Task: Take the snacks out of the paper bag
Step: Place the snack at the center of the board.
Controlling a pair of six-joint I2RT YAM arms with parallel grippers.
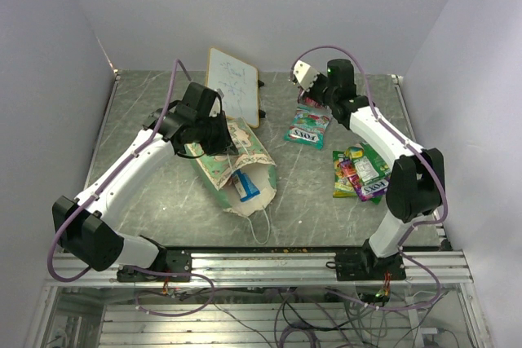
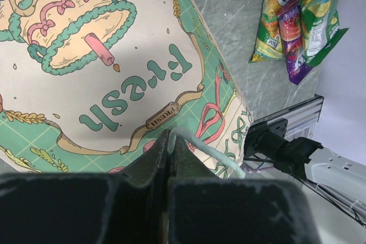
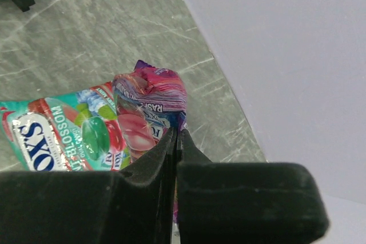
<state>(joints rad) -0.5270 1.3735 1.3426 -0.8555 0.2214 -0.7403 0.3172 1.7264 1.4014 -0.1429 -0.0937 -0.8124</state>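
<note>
The paper bag (image 1: 241, 165) lies on its side in mid-table, mouth toward the near edge, with a blue-and-white packet (image 1: 245, 187) showing in the mouth. My left gripper (image 1: 218, 134) is over the bag and shut on its white string handle (image 2: 211, 152); the bag's printed side (image 2: 114, 72) fills the left wrist view. My right gripper (image 1: 315, 102) is shut on a pink-purple snack packet (image 3: 151, 101), held just over a teal snack packet (image 1: 307, 128) that also shows in the right wrist view (image 3: 51, 141). Several more snacks (image 1: 359, 173) lie piled at the right.
A white wood-framed board (image 1: 234, 83) lies at the back behind the bag. The snack pile also shows in the left wrist view (image 2: 300, 21). The bag's second handle (image 1: 261, 230) trails toward the metal rail (image 1: 310, 265) at the near edge. The back wall stands close to my right gripper.
</note>
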